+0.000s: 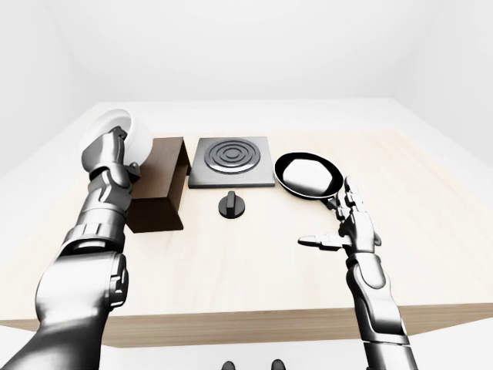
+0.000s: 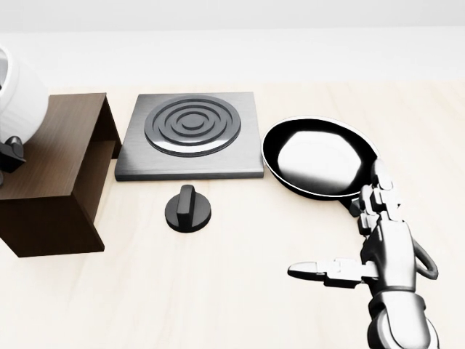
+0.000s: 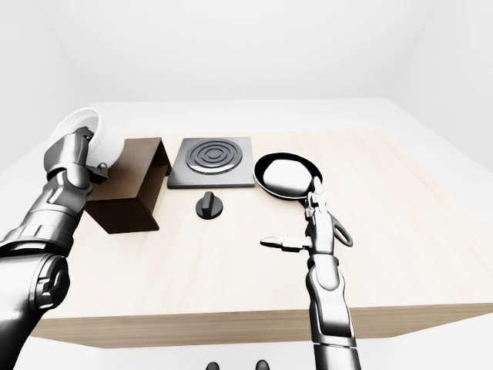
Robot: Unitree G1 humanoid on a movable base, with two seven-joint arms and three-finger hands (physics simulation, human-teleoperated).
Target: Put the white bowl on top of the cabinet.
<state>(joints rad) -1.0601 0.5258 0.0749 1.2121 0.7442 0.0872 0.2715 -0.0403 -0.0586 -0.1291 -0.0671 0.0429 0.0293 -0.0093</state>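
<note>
Far left, left-eye view: left robot hand (image 1: pixel 108 154) raised above the desk (image 1: pixel 254 262), fingers closed round the white bowl (image 1: pixel 127 131). Bowl is tipped on its side, held in the air over the left part of the cabinet (image 1: pixel 160 185); whether its rim touches the cabinet top cannot be told. Head view shows only a slice of the bowl at the left edge, hanging over the cabinet's top face.

Cabinet: dark brown wooden box, standing on the desk at left.

Just right of the cabinet: square grey stove plate (image 2: pixel 190 136) with concentric rings, lying flat. Below it in the head view, apart from it, a round black knob (image 2: pixel 189 209).

Right of the stove plate, near but not touching: black frying pan (image 2: pixel 320 157), glossy inside, handle pointing toward the bottom right of the view.

Right side: right robot hand (image 2: pixel 363 240) hovers low by the pan's handle, spread wide, holding nothing; one finger points left, the others point up toward the pan. Contact with the handle cannot be told.
</note>
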